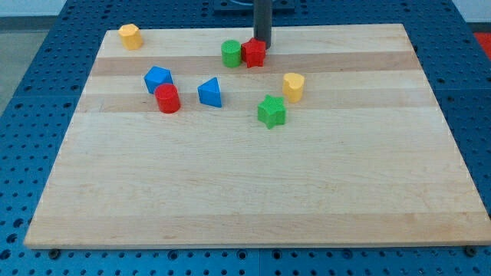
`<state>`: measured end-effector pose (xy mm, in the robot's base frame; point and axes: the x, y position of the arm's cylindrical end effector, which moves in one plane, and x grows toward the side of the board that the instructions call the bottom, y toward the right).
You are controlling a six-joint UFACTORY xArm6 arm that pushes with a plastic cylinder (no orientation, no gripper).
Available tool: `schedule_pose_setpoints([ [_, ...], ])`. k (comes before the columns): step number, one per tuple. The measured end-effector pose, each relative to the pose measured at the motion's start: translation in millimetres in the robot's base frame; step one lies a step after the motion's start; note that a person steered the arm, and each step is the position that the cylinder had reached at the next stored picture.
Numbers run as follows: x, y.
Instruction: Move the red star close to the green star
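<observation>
The arm carries no jaws; it ends in a dark rod, so there is no open or closed state to report. The rod's tip (262, 41) stands at the upper centre of the frame, directly behind the red star (254, 53) and apparently touching its far upper-right edge.

**Position of the task items**
- The red star lies in the upper centre of the desk (230, 192), touching or just beside the green cylinder (231, 53) on its left.
- The green star (271, 111) lies below it and slightly to the right, near mid-frame, with bare desk between the two.
- The yellow block (293, 86) sits just to the upper right of the green star.

**Progress**
The red star is not yet close to the green star. As judged from the layout, the tip is placed on the far side of the red star, which suits a push toward the frame's bottom. The whole approach remains to be done. The path between the two stars appears free of other blocks.

**Limits of the view**
- The rod is cut off at the top edge of the frame; the arm itself does not show.
- The very end of the tip is partly masked by the red star, so true contact cannot be confirmed.
- The red block's star shape can be made out at this scale.
</observation>
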<state>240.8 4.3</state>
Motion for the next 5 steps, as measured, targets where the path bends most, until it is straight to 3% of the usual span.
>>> schedule_pose_setpoints([
  [2, -21, -104],
  [5, 7, -31],
])
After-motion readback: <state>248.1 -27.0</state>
